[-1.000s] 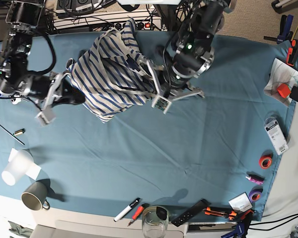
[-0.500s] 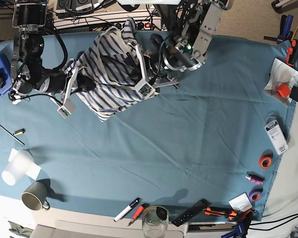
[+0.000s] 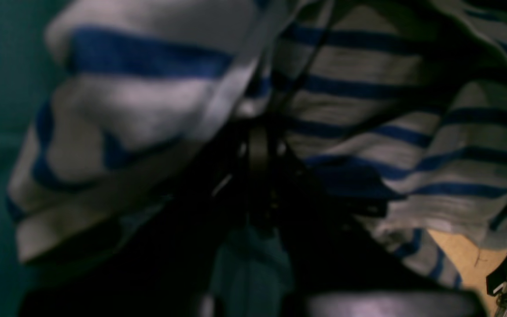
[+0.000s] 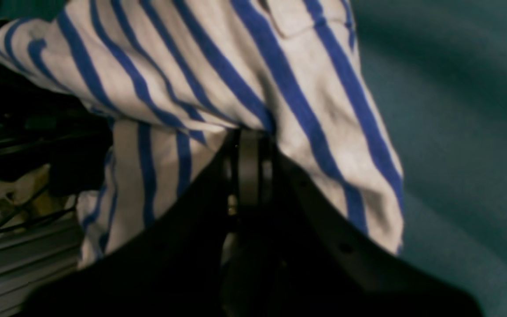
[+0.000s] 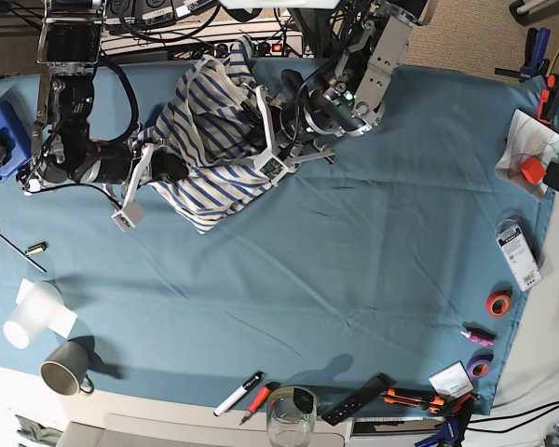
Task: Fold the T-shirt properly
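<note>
The left gripper (image 5: pixel 261 140) is clamped tight on the right-hand side of the T-shirt (image 5: pixel 210 140), a large soft white cloth shirt with thin blue stripes. The right gripper (image 5: pixel 163 168) is pinched shut on the shirt's left edge. Between the two, the shirt is bunched into a rumpled heap at the far end of the plain teal table cloth (image 5: pixel 354 242), near its back edge, with part of it raised off the surface and its lower point resting on the cloth.

The base view alone shows both arms at once and the clutter around the cloth's border: a white paper cup (image 5: pixel 30 315) and a grey mug (image 5: pixel 65 366) at the near left corner, a black-and-white marker pen (image 5: pixel 237 394) at the near edge, and an orange roll of tape (image 5: pixel 498 303) at the right edge.

The left wrist view, dark and blurred, shows what the base view cannot: the black fingers (image 3: pixel 258 149) pressed together with striped folds (image 3: pixel 390 114) draped over them. The right wrist view shows its own closed black fingers (image 4: pixel 248 167) buried in a fold (image 4: pixel 253 79) of the shirt, with teal cloth (image 4: pixel 456 110) to one side and cables past the table's edge on the other.
</note>
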{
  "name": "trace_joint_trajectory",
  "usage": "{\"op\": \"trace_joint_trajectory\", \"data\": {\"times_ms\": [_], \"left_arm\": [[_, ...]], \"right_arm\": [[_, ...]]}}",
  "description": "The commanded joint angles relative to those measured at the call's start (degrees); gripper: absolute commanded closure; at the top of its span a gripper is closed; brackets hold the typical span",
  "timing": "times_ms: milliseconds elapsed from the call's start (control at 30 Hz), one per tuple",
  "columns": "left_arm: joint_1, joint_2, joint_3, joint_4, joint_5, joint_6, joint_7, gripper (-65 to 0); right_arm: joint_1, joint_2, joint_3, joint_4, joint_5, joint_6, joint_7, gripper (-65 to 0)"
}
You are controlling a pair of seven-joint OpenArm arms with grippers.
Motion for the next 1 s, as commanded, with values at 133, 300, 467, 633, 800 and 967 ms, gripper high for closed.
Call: {"op": "trace_joint_trajectory", "data": {"times_ms": [133,300,467,633,800,967], "left_arm": [[-2.4,0.3,0.0,6.3,0.3,2.6,0.9,0.0],[-3.0,0.3,0.0,10.1,1.5,2.6,2.1,0.0],[-2.5,0.3,0.0,10.5,9.0,6.9,5.6,0.0],[-2.5,0.3,-0.1,10.5,19.1,13.0,6.6,0.0],[-2.5,0.2,-5.1,10.5,21.9,13.1,7.0,0.0],[-2.4,-1.6,-14.4,10.5,17.8,12.5,8.1,0.0]], "right_arm": [[1.1,0.2,1.8,5.0,-3.6,-1.4,-0.3,0.0],[1.0,0.2,7.3,12.1,-3.7,-1.4,-0.3,0.0],[0.3,0.2,12.2,12.5,-3.8,-1.3,-0.3,0.0],[-0.9,0.2,18.3,12.5,-4.0,-1.3,-0.3,0.0],[-1.0,0.2,23.7,12.5,-4.0,-1.3,-0.3,0.0],[-2.4,0.2,24.9,12.5,-4.0,-1.3,-0.3,0.0]]}}
